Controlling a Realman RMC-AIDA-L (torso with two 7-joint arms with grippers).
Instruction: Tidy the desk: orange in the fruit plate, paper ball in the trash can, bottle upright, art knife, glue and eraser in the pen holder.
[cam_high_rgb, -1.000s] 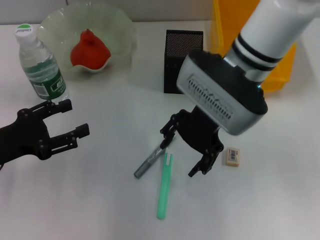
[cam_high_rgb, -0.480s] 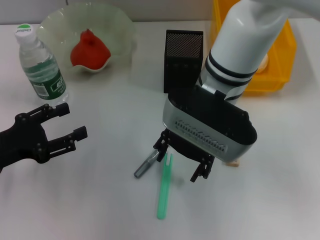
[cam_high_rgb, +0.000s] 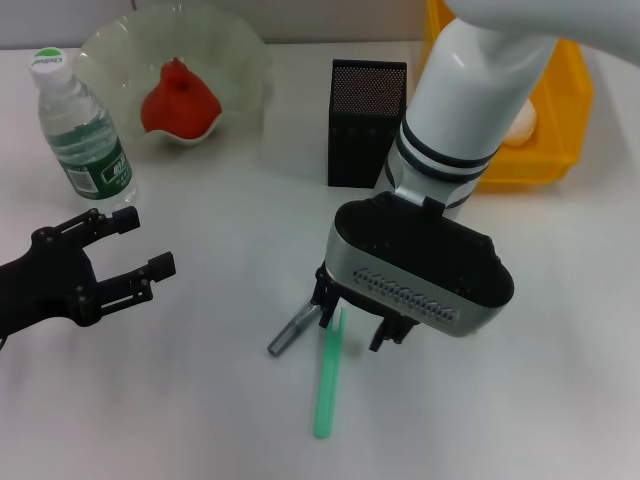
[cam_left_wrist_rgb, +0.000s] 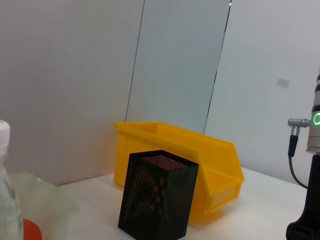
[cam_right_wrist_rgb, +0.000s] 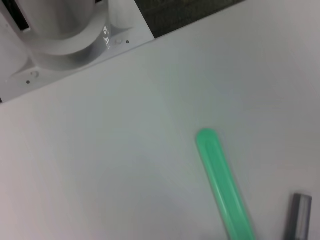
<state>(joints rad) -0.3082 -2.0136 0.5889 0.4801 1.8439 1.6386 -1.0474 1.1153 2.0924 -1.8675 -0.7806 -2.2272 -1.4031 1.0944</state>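
While the right pincer (cam_high_rgb: 350, 322) hangs low over the middle of the table (cam_high_rgb: 200, 400), most of it is hidden under its own grey wrist housing; only two dark fingertips show below the housing, set apart, one on each side of the forked top of a green art knife (cam_high_rgb: 327, 375). The tips look spread with nothing pinched between them, and whether they touch the knife cannot be made out. A grey glue stick (cam_high_rgb: 293, 331) lies slanted just beside the knife, its upper end running in under the pincer's nearer fingertip. In the right wrist view the knife (cam_right_wrist_rgb: 223, 185) shows as a blurred green bar and the glue stick (cam_right_wrist_rgb: 296, 216) is cut off at the picture's edge.

Behind the pincer, past its arm, stands the pen holder (cam_high_rgb: 365, 120), upright, its lower right corner covered by the arm. Beyond that arm sits the trash can (cam_high_rgb: 555, 120), largely masked, with a pale round shape inside that is likely the paper ball (cam_high_rgb: 520, 122). The eraser is not to be seen in any view.

Well off to the pincer's left, the left pincer (cam_high_rgb: 125, 255) hovers over the table, fingers spread and empty. Just beyond it the bottle (cam_high_rgb: 80, 135) stands upright, and farther back the fruit plate (cam_high_rgb: 245, 65) holds the orange (cam_high_rgb: 178, 100).
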